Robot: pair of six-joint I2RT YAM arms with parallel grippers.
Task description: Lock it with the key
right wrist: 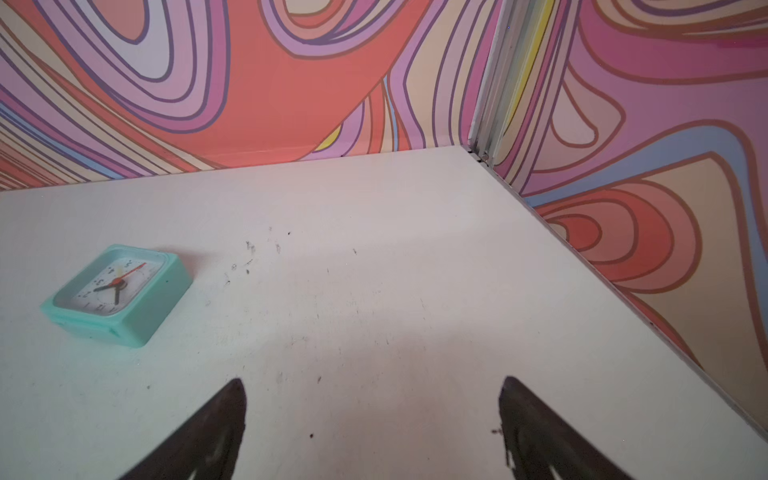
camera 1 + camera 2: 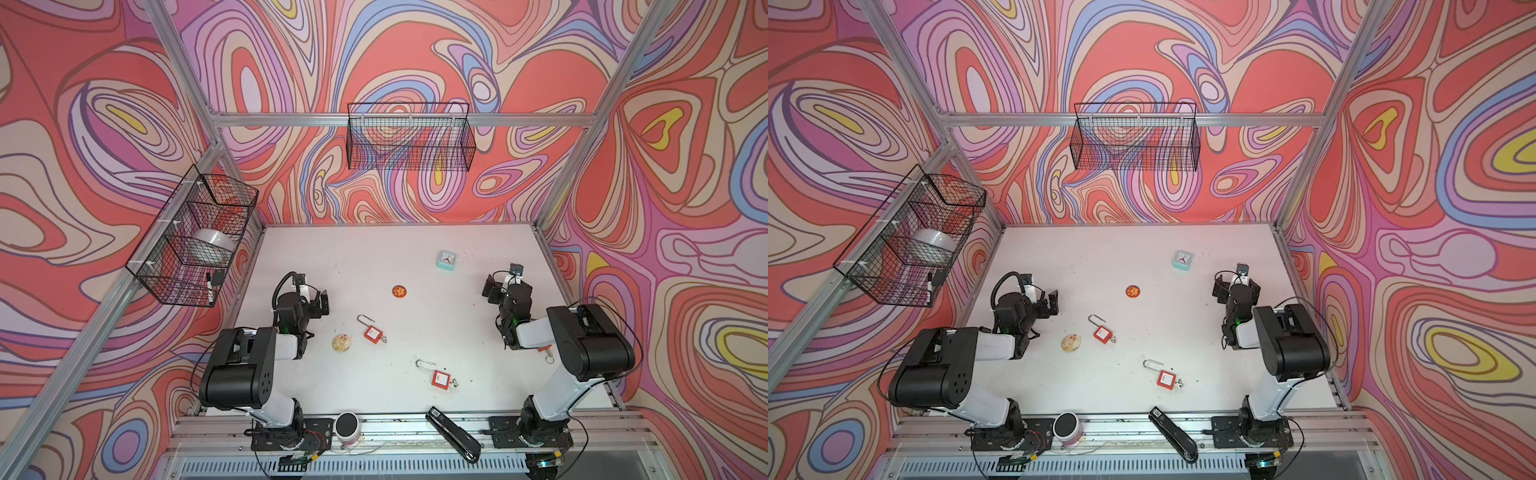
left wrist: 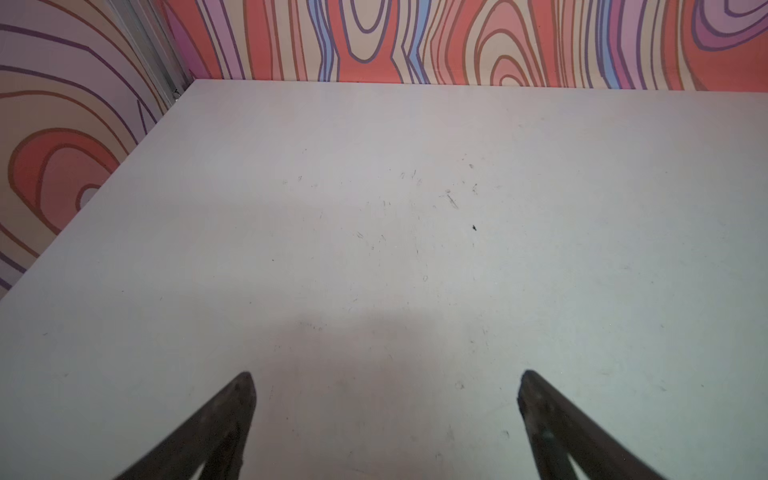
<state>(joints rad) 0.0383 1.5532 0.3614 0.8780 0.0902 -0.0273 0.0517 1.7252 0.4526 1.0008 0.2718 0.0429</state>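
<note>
A: Bright or dim?
B: Bright and even in both top views; seems to fall from overhead, leaving only faint, soft shadows on the white table (image 2: 374, 257).
A: Glare?
B: Mild: washes the table pale, tinges it pink near the walls (image 1: 291, 83) in the right wrist view.
A: Sharp?
B: Slightly soft throughout, smeared by compression. Stretches toward the corners of the top views, wide-angle. Up close in both wrist views, blurs the dark fingertips (image 3: 235, 411); keeps the clock (image 1: 116, 295) fairly crisp; shows a broad dim shadow between those tips.
</note>
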